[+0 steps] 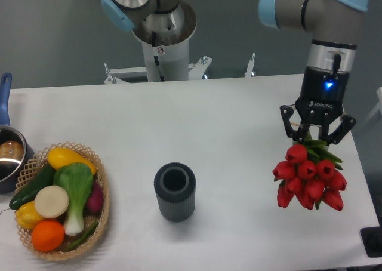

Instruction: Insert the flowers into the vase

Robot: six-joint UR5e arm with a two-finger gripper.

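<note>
The flowers [309, 176] are a bunch of red tulip buds with green leaves, at the right side of the table with the buds pointing toward the front edge. My gripper [316, 141] is directly over their stem end, fingers down around the green stems, and appears shut on them. The bunch is lifted off the table. The vase [175, 192], a dark grey ribbed cylinder with a thick rim, stands upright and empty near the table's front centre, well to the left of the gripper.
A wicker basket [101, 214] of vegetables and fruit sits at the front left. A pot [8, 154] with a blue handle is at the left edge. The arm's base [161, 32] stands behind the table. A dark object [373, 241] lies at the front right corner.
</note>
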